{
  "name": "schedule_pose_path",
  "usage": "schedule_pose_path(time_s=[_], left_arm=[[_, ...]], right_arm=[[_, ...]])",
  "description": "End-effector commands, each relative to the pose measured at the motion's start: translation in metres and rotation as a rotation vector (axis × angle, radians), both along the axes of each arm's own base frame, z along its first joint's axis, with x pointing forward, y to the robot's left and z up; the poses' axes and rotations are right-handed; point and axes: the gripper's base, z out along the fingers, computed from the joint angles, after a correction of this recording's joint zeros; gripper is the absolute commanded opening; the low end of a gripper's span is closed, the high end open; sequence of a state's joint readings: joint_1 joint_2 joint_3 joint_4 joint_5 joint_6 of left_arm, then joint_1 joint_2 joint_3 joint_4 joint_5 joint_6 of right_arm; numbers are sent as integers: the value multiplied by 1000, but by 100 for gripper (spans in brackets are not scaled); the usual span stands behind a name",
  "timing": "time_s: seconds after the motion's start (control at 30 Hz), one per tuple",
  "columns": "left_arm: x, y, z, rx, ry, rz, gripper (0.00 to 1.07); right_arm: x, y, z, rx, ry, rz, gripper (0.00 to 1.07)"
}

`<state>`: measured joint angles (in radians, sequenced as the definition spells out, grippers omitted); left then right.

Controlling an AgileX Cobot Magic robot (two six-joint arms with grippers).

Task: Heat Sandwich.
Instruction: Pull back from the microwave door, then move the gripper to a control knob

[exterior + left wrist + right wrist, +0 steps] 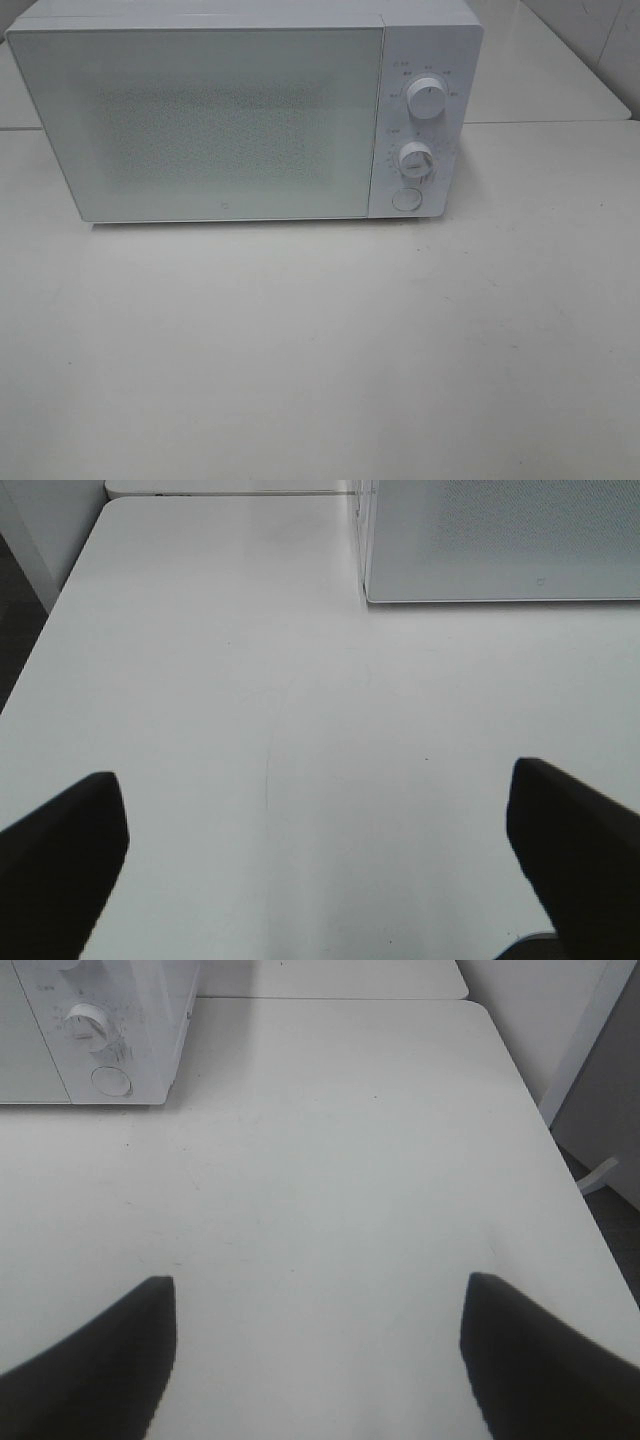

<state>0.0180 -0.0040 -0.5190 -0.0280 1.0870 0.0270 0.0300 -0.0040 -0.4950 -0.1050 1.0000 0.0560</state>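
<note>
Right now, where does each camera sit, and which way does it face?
Exterior high: mounted high, looking down at the closed microwave and the white table; no robot part shows.
Left wrist: on the left arm, low over the table, facing the microwave's door corner; the open left gripper shows.
Right wrist: on the right arm, facing the lower knob and round button; the open right gripper shows.
Shared: exterior and right wrist views both show that knob and button.
</note>
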Motion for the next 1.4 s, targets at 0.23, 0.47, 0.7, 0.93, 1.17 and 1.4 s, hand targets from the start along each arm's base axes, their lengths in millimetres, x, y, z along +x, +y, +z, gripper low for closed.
schedule_pose_path(time_s=[0.23, 0.47, 0.7, 0.93, 1.17, 1.4], left_arm=[[-3, -1, 1, -9, -40, -2, 98], [-3, -1, 1, -9, -40, -2, 98], [-3, -1, 1, -9, -40, -2, 98], [-3, -1, 1, -9, -40, -2, 98], [-3, -1, 1, -9, -40, -2, 98], [-3, -1, 1, -9, -40, -2, 98]], right_arm=[[-4, 0, 1, -10, -34, -4, 76], [-4, 0, 1, -10, -34, -4, 76], [-4, 0, 1, -10, -34, -4, 76], [-4, 0, 1, -10, -34, -4, 76], [-4, 0, 1, -10, -34, -4, 75], [-4, 0, 1, -10, -34, -4, 75]])
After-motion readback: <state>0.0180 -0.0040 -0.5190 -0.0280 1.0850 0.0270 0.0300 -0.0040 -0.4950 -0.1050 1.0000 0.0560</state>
